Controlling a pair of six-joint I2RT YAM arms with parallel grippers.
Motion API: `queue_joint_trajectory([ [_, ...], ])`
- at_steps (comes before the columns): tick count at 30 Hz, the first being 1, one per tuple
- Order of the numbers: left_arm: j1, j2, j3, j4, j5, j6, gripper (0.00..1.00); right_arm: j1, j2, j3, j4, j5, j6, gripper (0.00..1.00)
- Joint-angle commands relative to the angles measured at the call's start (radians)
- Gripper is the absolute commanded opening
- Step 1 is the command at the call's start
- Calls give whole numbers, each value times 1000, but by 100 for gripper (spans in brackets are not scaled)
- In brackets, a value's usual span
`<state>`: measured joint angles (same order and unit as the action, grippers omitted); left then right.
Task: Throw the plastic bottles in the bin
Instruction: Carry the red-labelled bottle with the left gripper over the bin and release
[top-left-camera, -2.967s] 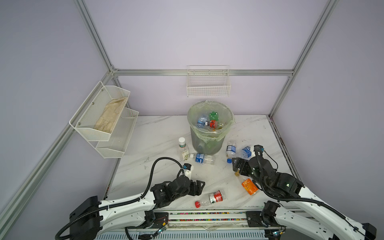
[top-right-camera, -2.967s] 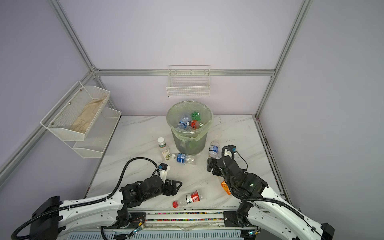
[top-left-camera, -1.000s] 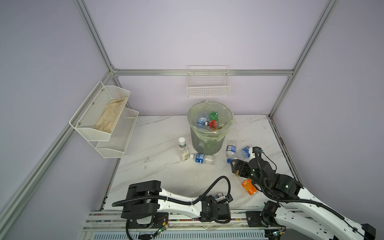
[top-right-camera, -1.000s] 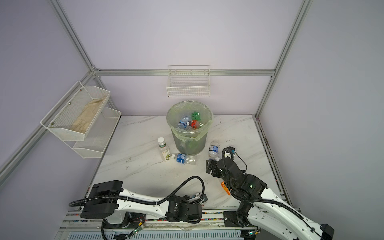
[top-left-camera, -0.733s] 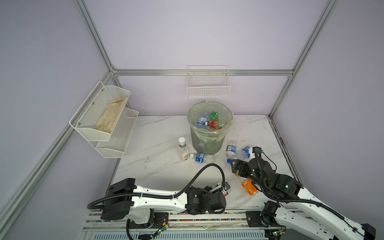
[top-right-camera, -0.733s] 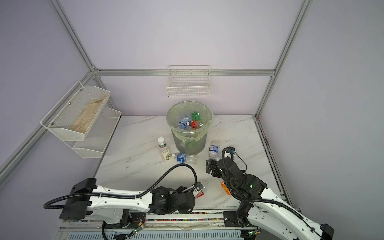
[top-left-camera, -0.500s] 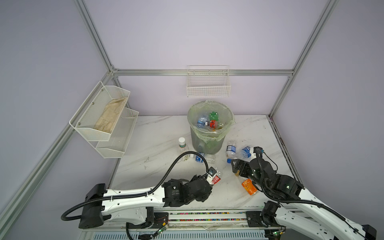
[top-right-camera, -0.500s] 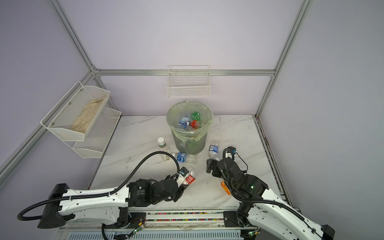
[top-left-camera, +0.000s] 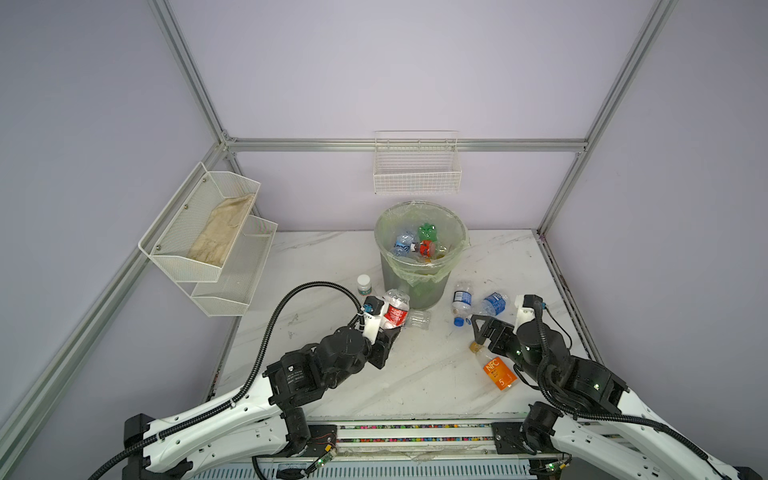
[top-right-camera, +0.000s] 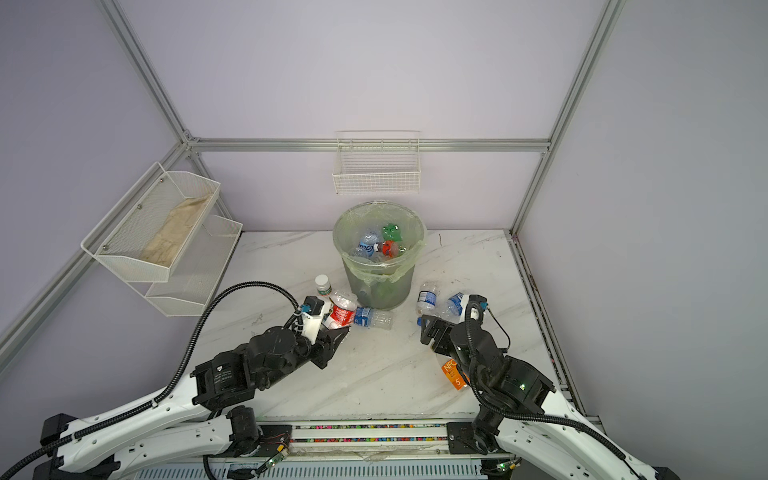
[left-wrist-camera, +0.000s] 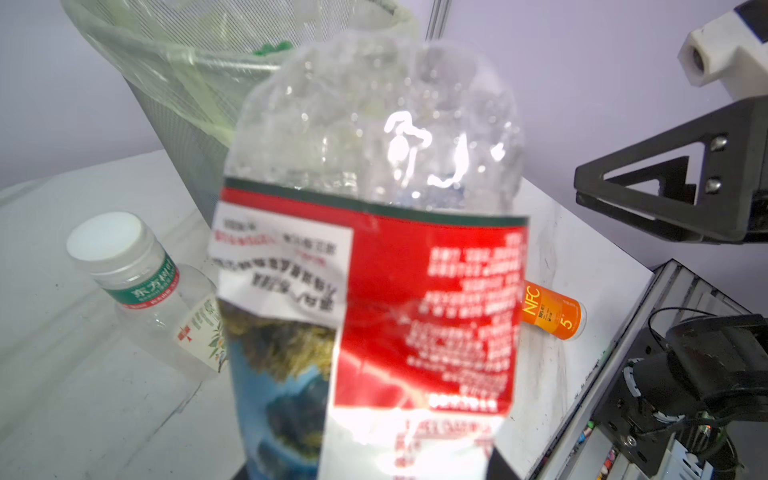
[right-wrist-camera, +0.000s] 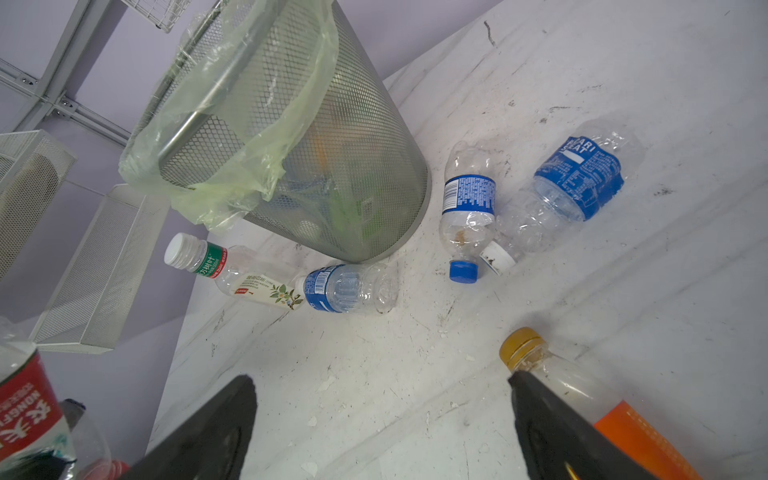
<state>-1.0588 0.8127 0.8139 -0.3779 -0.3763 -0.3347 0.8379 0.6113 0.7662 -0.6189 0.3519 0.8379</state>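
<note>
The white marble tabletop (top-left-camera: 415, 374) fills the floor of the cell. A two-tier white mesh shelf (top-left-camera: 174, 232) hangs on the left wall with a beige cloth (top-left-camera: 220, 237) in its upper tray. The bin (top-left-camera: 415, 286), a grey mesh wastebasket with a pale green liner, stands at the back centre under a small wire basket (top-left-camera: 417, 174). Several discarded bottles (top-left-camera: 422, 247) with blue, red and green on them lie inside it. The left gripper (top-left-camera: 388, 332) is clamped partway closed on a red-labelled bottle (top-left-camera: 395, 311). It holds the bottle base-up above the table, just in front of the bin's left side. The right gripper (top-left-camera: 478, 332) has its jaws spread wide and grips nothing. It hovers over the neck of an orange-labelled bottle (top-left-camera: 496, 372) lying near the front right; no finger touches it. Two blue-labelled bottles (top-left-camera: 461, 301) lie just right of the bin, their caps close together. A third blue-labelled bottle (top-right-camera: 372, 318) lies at the bin's front foot. A white-capped bottle (top-left-camera: 364, 282) with a green neck band stands just left of the bin.
</note>
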Motion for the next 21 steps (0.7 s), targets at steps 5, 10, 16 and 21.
queue_joint_trajectory([
  [5, 91, 31, 258, 121, -16, 155, 0, 0, -33, -11, -25, 21, 32, 97],
  [10, 149, 142, 446, 150, 56, 208, 0, 1, -50, -12, -40, 22, 35, 97],
  [16, 203, 293, 667, 144, 123, 246, 0, 1, -86, -5, -75, 35, 38, 97],
  [21, 261, 440, 858, 108, 191, 259, 0, 1, -107, -13, -77, 30, 40, 97],
])
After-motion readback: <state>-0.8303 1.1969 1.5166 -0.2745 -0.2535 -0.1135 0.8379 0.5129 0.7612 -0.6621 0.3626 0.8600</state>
